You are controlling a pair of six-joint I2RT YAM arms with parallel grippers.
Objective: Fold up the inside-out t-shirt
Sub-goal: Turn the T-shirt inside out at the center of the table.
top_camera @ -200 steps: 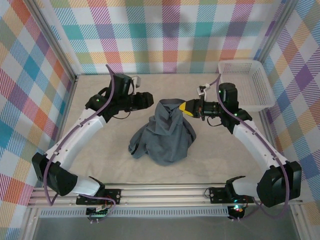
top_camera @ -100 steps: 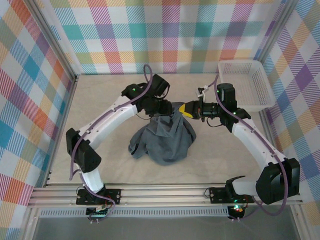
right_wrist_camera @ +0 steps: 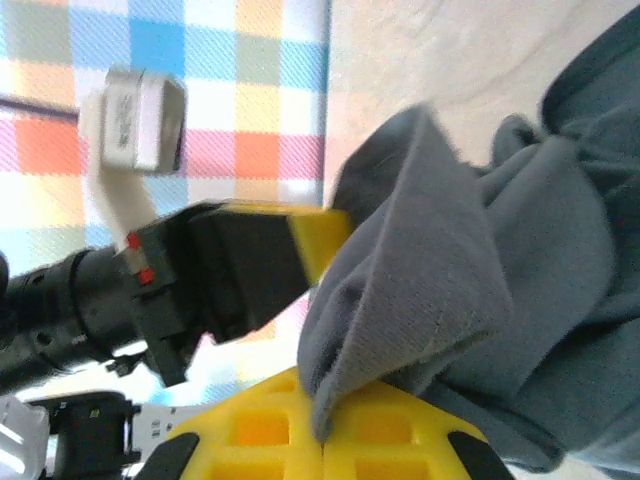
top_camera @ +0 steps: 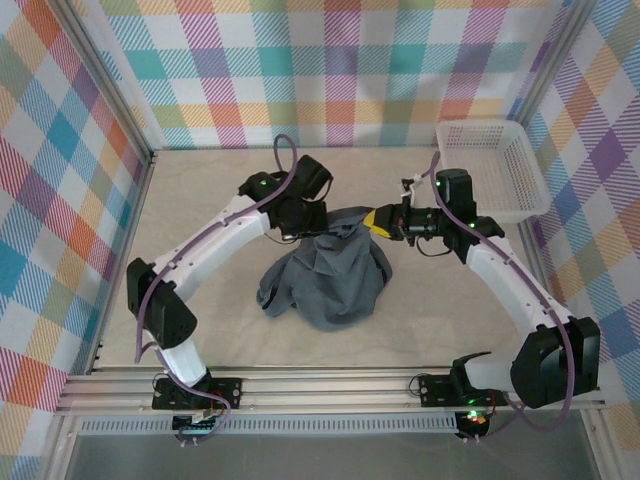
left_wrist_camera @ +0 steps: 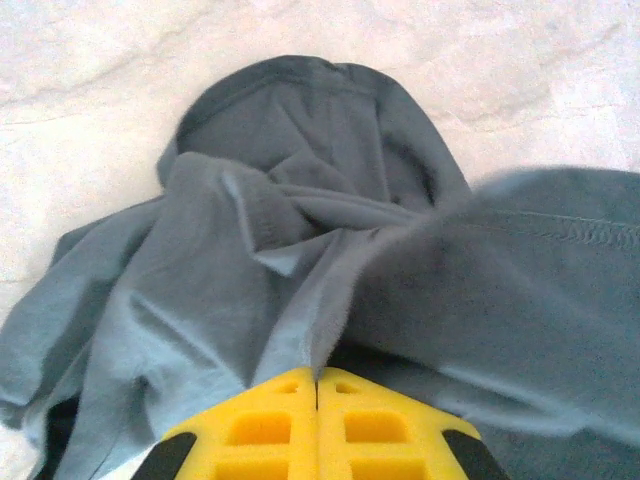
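Top external view: the inside-out t-shirt (top_camera: pixel 328 282) sits in a crumpled heap on the bench (top_camera: pixel 200 330), well to the left of the white mesh basket (top_camera: pixel 495 170). Its top part is lifted up. The left pincer (top_camera: pixel 320 222) is clenched on that lifted part, on the side away from the basket. The right pincer (top_camera: pixel 377 221) is clenched on it too, on the basket side. The two pincers are near each other, with a short bit of cloth between them. The rest of the shirt hangs down from them and piles up toward the arm bases. So the heap runs long from the pincers toward the near edge of the bench.

In the left wrist view the yellow fingers (left_wrist_camera: pixel 270 430) are pressed together, with a fold of blue-grey cloth caught between them. In the right wrist view that pincer's own fingers pinch a thick fold as well, and the left pincer is just beside it.

I think the next move is to let go with the right pincer while the left keeps its hold, then grip again with the right. The basket is near the right arm, so that arm has less room. The shirt is bunched and twisted, so it may not spread flat.
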